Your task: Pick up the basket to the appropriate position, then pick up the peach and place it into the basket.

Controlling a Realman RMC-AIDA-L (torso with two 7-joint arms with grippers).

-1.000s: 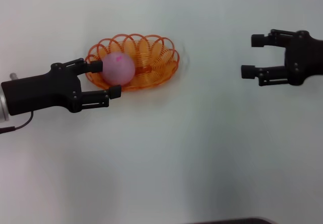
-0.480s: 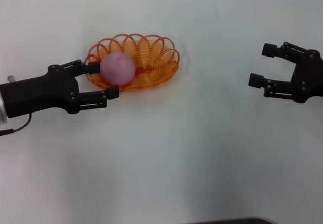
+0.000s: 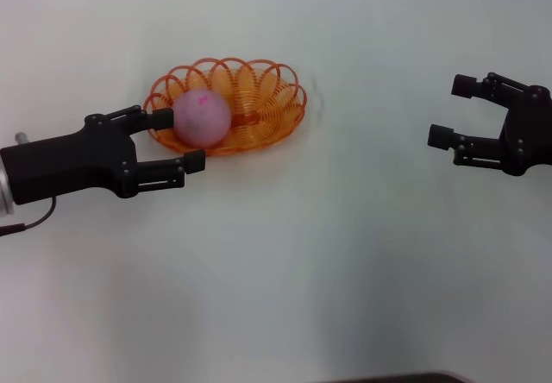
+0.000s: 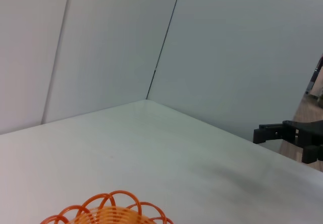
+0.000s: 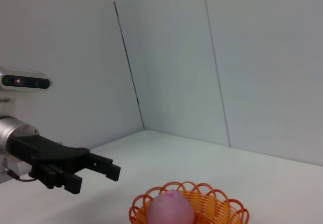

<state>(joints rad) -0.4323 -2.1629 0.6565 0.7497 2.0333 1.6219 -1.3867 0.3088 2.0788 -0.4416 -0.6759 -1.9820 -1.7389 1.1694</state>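
two grippers flank a white table point(image 3: 285, 262). the orange basket point(image 3: 259, 98) sits at the far left of the table, with the pink peach point(image 3: 203, 116) lying inside it toward its left end. the left gripper point(image 3: 179, 140) hangs at the basket's left edge, its fingers spread wide near the peach and clasping nothing. the right gripper point(image 3: 453, 109) hovers well apart at the right, fingers likewise spread and empty.
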